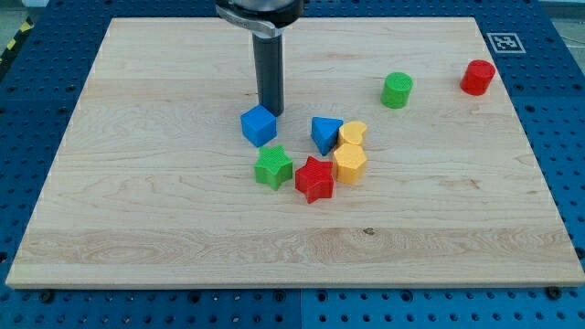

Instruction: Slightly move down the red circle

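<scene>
The red circle (477, 77), a short red cylinder, stands near the board's top right corner. My tip (271, 111) rests on the board at the view's upper middle, just above and touching or nearly touching the blue cube (259, 125). The tip is far to the left of the red circle. A green cylinder (397, 90) stands between them, left of the red circle.
A cluster sits in the middle: a green star (273, 166), a red star (314, 178), a blue triangle (325, 133), a yellow heart (353, 134) and a yellow hexagon (349, 164). A fiducial marker (502, 42) is at the wooden board's (137, 210) top right corner.
</scene>
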`<state>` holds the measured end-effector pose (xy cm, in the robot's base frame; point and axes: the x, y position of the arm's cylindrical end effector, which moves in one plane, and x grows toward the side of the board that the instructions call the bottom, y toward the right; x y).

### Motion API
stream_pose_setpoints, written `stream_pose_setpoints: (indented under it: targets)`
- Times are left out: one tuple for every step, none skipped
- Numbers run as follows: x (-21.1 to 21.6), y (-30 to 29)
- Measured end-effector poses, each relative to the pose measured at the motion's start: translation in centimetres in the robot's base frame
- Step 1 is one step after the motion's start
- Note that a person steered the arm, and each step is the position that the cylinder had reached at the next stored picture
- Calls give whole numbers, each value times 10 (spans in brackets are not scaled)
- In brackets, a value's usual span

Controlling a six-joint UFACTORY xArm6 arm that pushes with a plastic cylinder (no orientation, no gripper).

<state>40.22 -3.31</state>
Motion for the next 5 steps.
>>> stream_pose_setpoints:
  targets:
    - [20, -6]
    - [21, -8]
    - [11, -9]
    - [-17, -9]
    - [-62, 6]
